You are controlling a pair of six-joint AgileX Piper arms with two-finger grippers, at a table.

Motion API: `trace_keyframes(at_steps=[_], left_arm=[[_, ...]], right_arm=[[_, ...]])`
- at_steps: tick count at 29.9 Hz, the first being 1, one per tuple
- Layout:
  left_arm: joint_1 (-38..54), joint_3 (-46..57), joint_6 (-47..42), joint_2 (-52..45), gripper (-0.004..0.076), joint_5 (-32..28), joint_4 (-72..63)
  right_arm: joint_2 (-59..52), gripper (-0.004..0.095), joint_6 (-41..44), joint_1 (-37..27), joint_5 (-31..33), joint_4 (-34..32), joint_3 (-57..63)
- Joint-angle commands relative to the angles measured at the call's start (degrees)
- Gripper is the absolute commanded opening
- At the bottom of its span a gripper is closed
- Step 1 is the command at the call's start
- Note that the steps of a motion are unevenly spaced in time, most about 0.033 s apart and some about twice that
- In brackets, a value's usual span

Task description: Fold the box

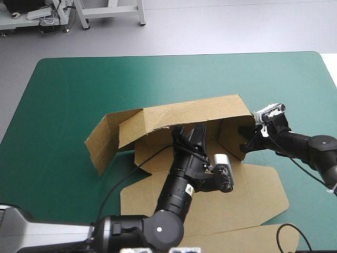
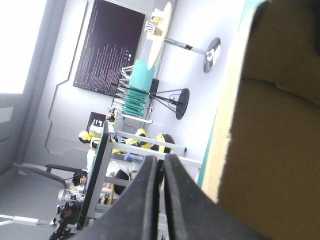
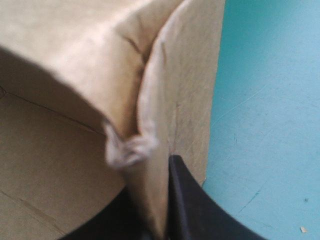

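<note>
The brown box (image 1: 158, 118) stood near the middle of the table, on the teal-green cover (image 1: 79, 89), only partly folded. Its back wall was raised and leaned a little toward the near side. At the left end a flap stood out at an angle, toward the left edge of the table. The large flat part of the board lay on the cover on the near side, reaching almost to the near edge of the table.

The left gripper (image 1: 191, 133) was above the box, and it pointed toward the back wall. In its own view this gripper (image 2: 161, 167) had the two black fingers pressed nearly together, with only a thin line between them and nothing held there. Brown board (image 2: 280, 125) rose just beside it.

The right gripper (image 1: 246, 138) was at the right end of the box, at the short side wall. Seen from its wrist, the gripper (image 3: 155, 200) had this wall (image 3: 185, 75) between its fingers and pinched it: one black finger lay on the outer face, the other was mostly hidden on the inner side. The corner of the board there was creased and a little torn. Beyond the wall the cover (image 3: 265, 100) was visible.
</note>
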Motion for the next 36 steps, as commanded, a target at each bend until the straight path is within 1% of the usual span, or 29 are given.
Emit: trace_keyframes(at_steps=[1,5,8,12,15,18,20,24,27,29,31,33,36], left_arm=[[0.4,-1.5,-1.4,-6.6,-0.0002,-2.1,4.2],[4.9,-4.2,-2.5,-10.8,-0.0002,-9.2,-2.0],[12.3,-7.3,-1.5,-13.4,-0.0002,-15.6,-9.0],[24.7,-11.6,-1.4,-15.8,-0.0002,-23.2,-16.7],[33.3,-14.3,0.2,-17.0,-0.0002,-27.2,-25.6],[42.2,-15.7,3.8,-17.5,-0.0002,-29.3,-34.3],[47.5,-16.2,7.3,-17.6,-0.0002,-29.4,-41.0],[58.7,-16.1,16.6,-17.5,-0.0002,-29.1,-57.8],[67.6,-16.1,23.7,-17.5,-0.0002,-27.6,-71.2],[73.1,-16.1,27.0,-17.4,-0.0002,-26.5,-77.9],[79.2,-16.1,29.6,-17.4,-0.0002,-25.1,-84.3],[84.1,-16.1,32.8,-17.3,-0.0002,-23.7,-89.3],[91.1,-16.1,37.9,-16.8,-0.0002,-20.7,-97.4]], right_arm=[[-0.4,0.0000,0.9,0.0,1.4,0.2,-0.9],[-0.4,0.0000,1.5,0.0,1.3,0.2,-0.9],[-0.4,0.0000,1.5,0.0,1.3,0.2,-0.9],[-0.4,0.0000,3.7,0.0,1.3,-0.1,-0.9],[-0.4,0.0001,4.6,0.0,1.3,-0.2,-0.9],[-0.4,0.0001,5.6,0.0,1.4,-0.6,-0.9],[-0.4,0.0001,7.0,0.0,1.7,-1.9,-0.9],[-0.4,0.0001,14.3,0.0,2.0,-7.7,-3.0],[-0.4,0.0001,19.5,0.0,4.3,-11.8,-6.5],[-0.4,0.0001,24.6,0.3,5.7,-15.1,-9.2],[-0.4,0.0001,30.9,1.6,6.6,-20.6,-11.8],[-0.4,0.0001,35.2,3.4,7.2,-25.4,-14.0],[-0.4,0.0001,40.6,7.0,7.4,-29.6,-17.1]])
